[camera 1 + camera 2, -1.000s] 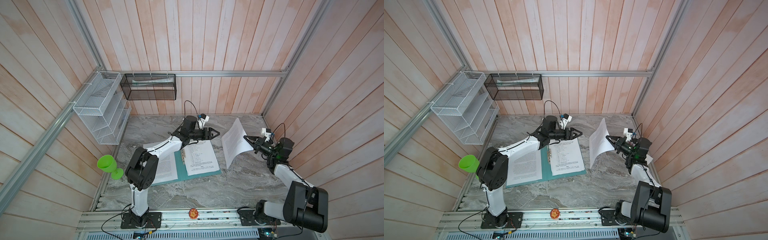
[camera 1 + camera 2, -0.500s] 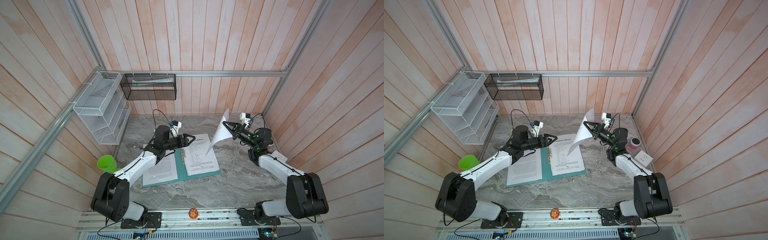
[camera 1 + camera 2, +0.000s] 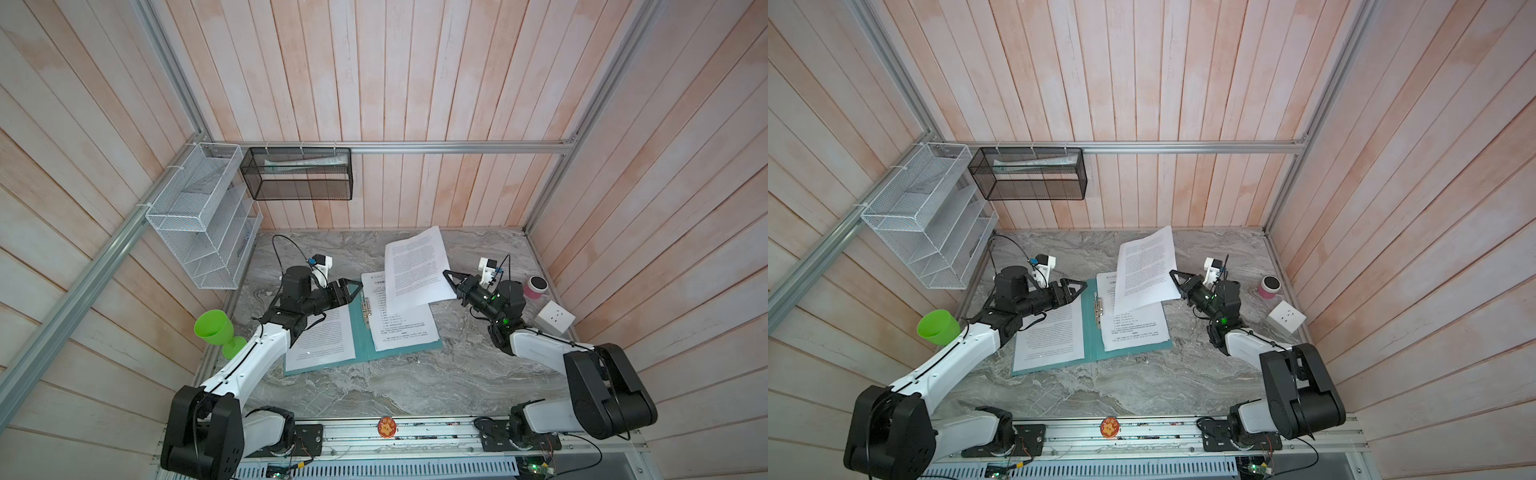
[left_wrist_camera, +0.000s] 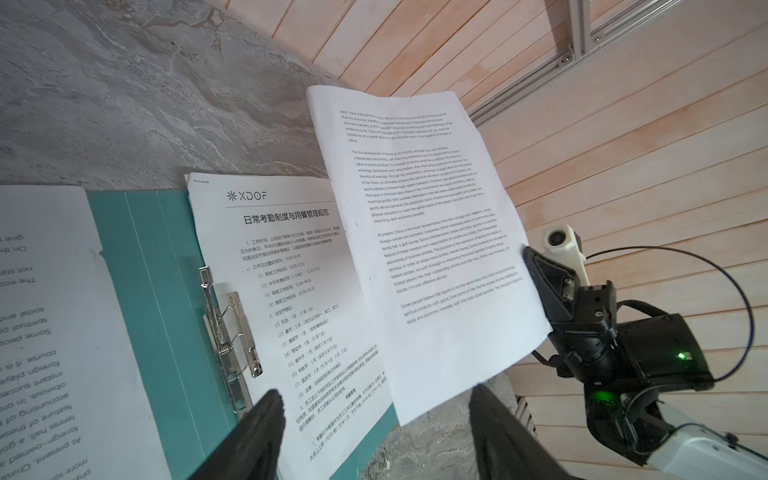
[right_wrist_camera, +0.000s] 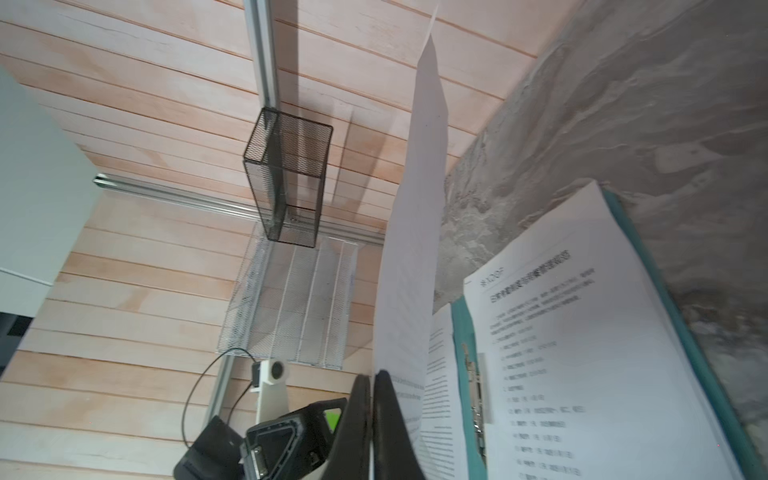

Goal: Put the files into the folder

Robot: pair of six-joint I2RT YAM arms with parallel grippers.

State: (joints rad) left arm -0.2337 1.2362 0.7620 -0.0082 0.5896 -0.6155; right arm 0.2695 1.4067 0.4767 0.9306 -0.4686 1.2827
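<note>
The teal folder (image 3: 359, 340) (image 3: 1091, 332) (image 4: 153, 291) lies open on the marble table, its silver clip (image 3: 366, 307) (image 4: 226, 328) at the spine. One of the files (image 3: 328, 336) rests on its left cover and others (image 3: 403, 324) (image 4: 291, 291) on its right cover. My right gripper (image 3: 446, 274) (image 3: 1172, 273) (image 5: 371, 376) is shut on the edge of another sheet (image 3: 415, 266) (image 3: 1146, 266) (image 4: 424, 232) (image 5: 415, 249), lifted and tilted over the right cover. My left gripper (image 3: 358, 283) (image 3: 1084, 284) (image 4: 374, 399) hovers open at the spine's far end, holding nothing.
A green cup (image 3: 212, 328) stands at the left table edge. A pink jar (image 3: 536, 286) and a white socket box (image 3: 554, 318) sit at the right. A white mesh rack (image 3: 199, 216) and a black mesh basket (image 3: 297, 178) hang on the walls.
My right gripper has carried its sheet leftward from beside the folder to over the right cover. My left gripper has drawn back leftward to the spine, still open.
</note>
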